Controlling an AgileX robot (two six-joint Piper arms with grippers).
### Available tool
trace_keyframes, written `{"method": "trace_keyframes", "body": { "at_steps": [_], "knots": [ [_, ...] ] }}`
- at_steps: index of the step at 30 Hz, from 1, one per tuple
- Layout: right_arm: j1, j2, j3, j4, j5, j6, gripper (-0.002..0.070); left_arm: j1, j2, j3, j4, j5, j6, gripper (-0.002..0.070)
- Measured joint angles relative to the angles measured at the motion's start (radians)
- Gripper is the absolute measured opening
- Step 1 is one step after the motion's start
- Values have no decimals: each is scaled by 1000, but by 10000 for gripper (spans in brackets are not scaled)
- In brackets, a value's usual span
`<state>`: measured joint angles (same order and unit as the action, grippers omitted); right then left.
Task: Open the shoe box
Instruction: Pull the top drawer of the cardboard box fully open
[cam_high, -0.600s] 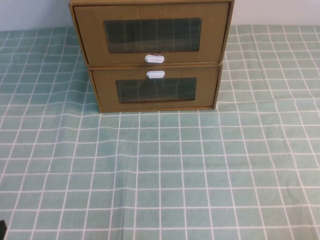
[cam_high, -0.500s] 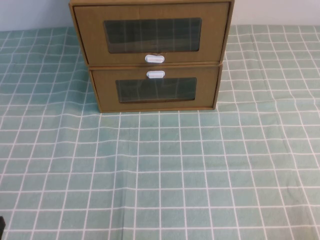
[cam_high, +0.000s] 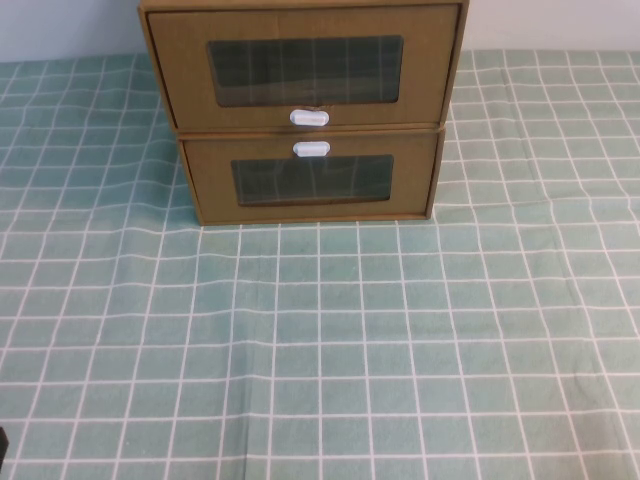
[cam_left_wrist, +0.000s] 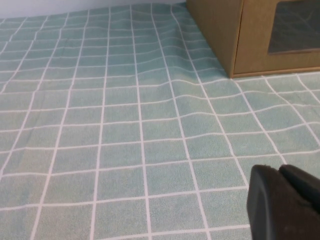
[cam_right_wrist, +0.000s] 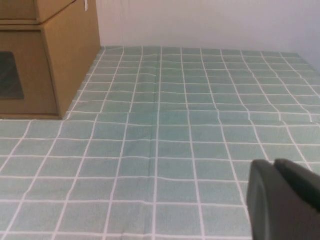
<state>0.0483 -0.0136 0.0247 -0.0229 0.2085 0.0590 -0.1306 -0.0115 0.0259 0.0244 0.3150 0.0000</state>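
top box (cam_high: 180, 70) stacked on bottom box (cam_high: 205, 180), far centre of table, both shut; grippers parked near side.
green grid cloth (cam_high: 320, 340) covers the whole table and its far edge meets the wall (cam_high: 560, 20); slight ripples by the boxes' left front corner. wide run of bare cloth from the box fronts to the near edge, plus open strips either side. fronts face the robot, each flush in its frame. dark top window (cam_high: 305, 70) and bottom window (cam_high: 312, 179) sit centred in the fronts. white top handle (cam_high: 309, 117) is at the lower edge of its front and bottom handle (cam_high: 311, 149) at the upper edge of its own, close together across the seam. left gripper (cam_left_wrist: 279, 172) hangs low over the cloth at near left, well apart from the boxes, fingers pressed together, holding nothing. right gripper (cam_right_wrist: 274, 167) is at near right, likewise closed and holding nothing.
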Motion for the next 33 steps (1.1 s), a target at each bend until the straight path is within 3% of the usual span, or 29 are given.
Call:
{"method": "trace_keyframes", "body": {
  "at_steps": [21,26,33],
  "knots": [
    [0,0,0,0,-19,0,-14,0,0,0,2,41,0,-5],
    [0,0,4,0,-234,0,-14,0,0,2,-12,-217,-15,-5],
    [0,0,4,15,-704,41,-14,0,0,2,-24,-774,-89,-6]
  ]
}}
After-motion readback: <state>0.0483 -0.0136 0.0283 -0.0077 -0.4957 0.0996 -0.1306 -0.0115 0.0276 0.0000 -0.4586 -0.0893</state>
